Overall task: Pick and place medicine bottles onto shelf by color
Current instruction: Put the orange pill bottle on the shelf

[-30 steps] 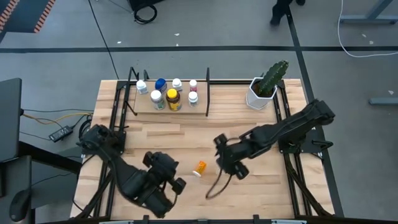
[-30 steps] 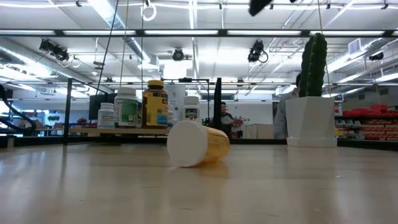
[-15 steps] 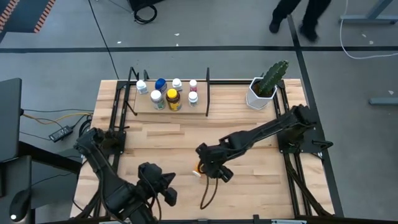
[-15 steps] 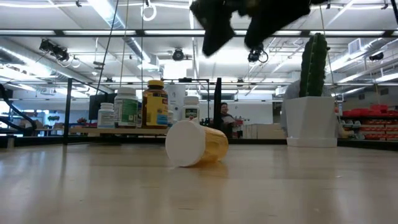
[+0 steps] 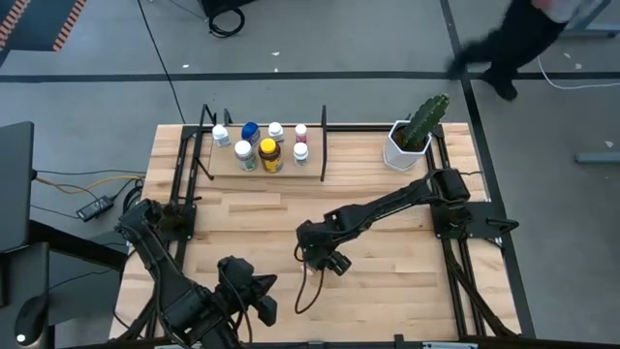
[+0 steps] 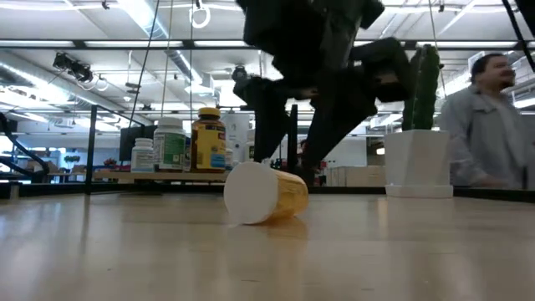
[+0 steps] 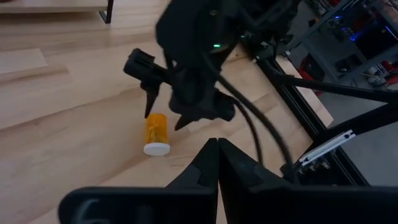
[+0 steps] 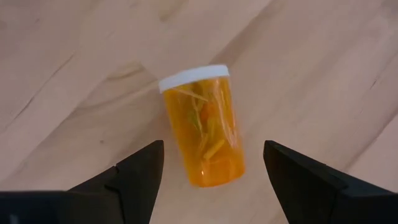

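A small orange medicine bottle (image 8: 202,132) with a white cap lies on its side on the wooden table, mid-table toward the near edge; the low view shows its cap end (image 6: 251,194). My right gripper (image 8: 214,180) is open just above the bottle, one finger on each side, touching nothing. From above, the right gripper (image 5: 318,256) hides the bottle. My left gripper (image 7: 217,152) is shut and empty at the near left (image 5: 254,294). Several medicine bottles (image 5: 260,147) stand upright on the shelf (image 5: 312,173) at the far left.
A white pot with a green cactus (image 5: 415,134) stands at the far right of the table. Black upright rods (image 5: 324,121) frame the shelf. A person (image 6: 489,125) is beyond the table's far right corner. Bare tabletop (image 5: 407,281) lies to the right of the bottle.
My right gripper has come down and toward the table's left, from beside the orange bottle to over it, staying open. My left gripper has swung toward the table's near left and rolled. The bottle has not moved. A person has walked past beyond the far edge.
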Tool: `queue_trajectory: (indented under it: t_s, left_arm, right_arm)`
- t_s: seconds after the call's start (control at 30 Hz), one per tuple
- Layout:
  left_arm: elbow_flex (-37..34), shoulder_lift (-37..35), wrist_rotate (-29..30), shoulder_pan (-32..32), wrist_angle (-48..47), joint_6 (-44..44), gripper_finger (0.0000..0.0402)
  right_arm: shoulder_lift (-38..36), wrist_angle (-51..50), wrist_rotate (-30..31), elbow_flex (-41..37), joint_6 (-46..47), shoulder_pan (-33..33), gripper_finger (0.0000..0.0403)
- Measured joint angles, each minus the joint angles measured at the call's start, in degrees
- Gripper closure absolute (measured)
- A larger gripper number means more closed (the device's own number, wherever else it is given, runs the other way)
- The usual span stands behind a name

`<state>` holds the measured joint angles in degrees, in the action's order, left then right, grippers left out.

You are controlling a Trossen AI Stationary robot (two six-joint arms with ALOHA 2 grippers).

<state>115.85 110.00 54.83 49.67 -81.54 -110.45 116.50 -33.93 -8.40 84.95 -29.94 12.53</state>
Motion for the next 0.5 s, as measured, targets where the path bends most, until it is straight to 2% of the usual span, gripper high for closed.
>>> queue_trajectory:
  t_s: [0.23,0.5]
  left_arm:
    - [0.0,0.0,0.0,-0.3,-0.1,0.1,0.0386]
    - [0.0,0.0,-0.2,-1.6,-1.4,0.7,0.0392]
  right_arm:
    - [1.1,0.8,-2.9,0.0,1.7,-0.9,0.0128]
    - [1.2,1.7,-4.1,0.0,2.1,-1.0,0.0169]
